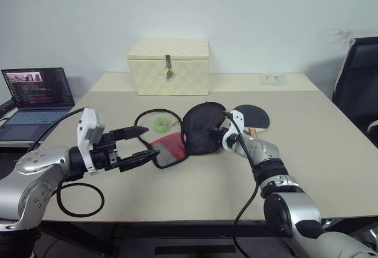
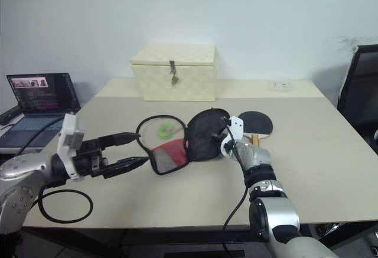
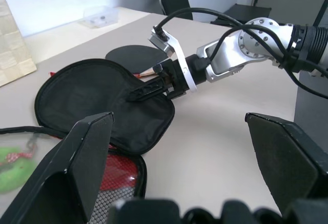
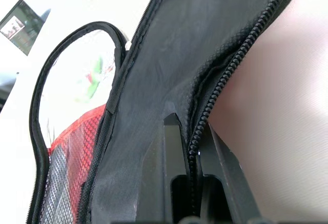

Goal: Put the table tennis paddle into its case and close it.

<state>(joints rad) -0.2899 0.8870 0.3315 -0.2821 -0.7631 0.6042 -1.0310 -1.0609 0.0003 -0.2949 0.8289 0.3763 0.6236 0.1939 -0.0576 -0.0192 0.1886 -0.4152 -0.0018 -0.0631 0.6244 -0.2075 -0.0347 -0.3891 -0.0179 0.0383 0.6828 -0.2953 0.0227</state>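
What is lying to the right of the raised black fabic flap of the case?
To the right of the raised black fabric flap lies the round black paddle blade; its pale handle is partly covered by the right gripper.

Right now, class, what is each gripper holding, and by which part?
The right gripper is shut on the case, pinching the zipper edge of its open flap. The left gripper is open and holds nothing.

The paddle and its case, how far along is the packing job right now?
Early. Done: the case lies unzipped on the table. In hand: the right gripper is shut on the case's zipper edge, and the left gripper hovers open beside it. Left: the table tennis paddle lies outside to the right of the case; it needs inserting, then zipping.
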